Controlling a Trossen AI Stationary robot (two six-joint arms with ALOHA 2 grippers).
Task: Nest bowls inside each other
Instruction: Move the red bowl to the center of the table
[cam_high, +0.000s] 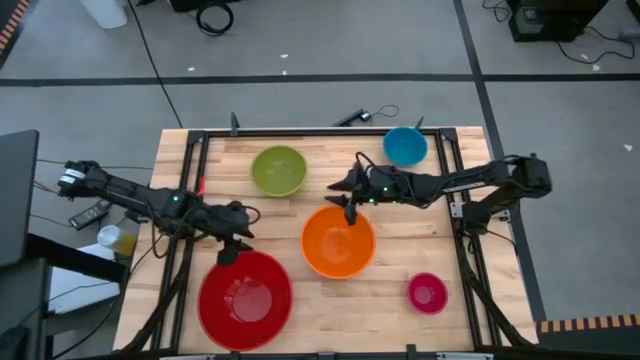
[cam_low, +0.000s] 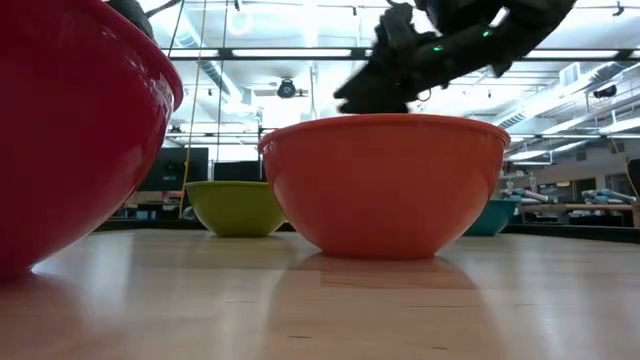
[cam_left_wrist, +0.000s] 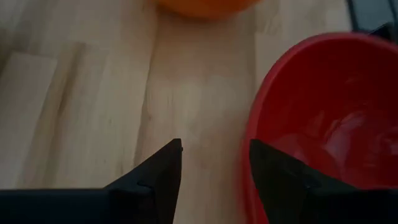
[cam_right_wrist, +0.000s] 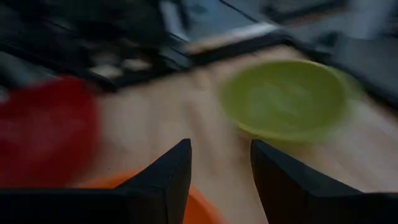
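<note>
Five bowls stand on their bases on the wooden table: the red bowl (cam_high: 245, 298) at the near left, the orange bowl (cam_high: 338, 242) in the middle, the green bowl (cam_high: 278, 170) and the blue bowl (cam_high: 405, 146) at the far side, and the small pink bowl (cam_high: 427, 293) at the near right. My left gripper (cam_left_wrist: 214, 146) hovers open just beyond the red bowl's far rim (cam_left_wrist: 255, 124), with nothing between its fingers. My right gripper (cam_right_wrist: 221, 146) is open above the orange bowl's far rim (cam_right_wrist: 199, 208) and points toward the green bowl (cam_right_wrist: 286, 99).
A black metal frame (cam_high: 300, 133) runs along the table's far edge and down both sides by the arm bases. Bare wood (cam_high: 390, 320) lies between the red bowl and the pink bowl.
</note>
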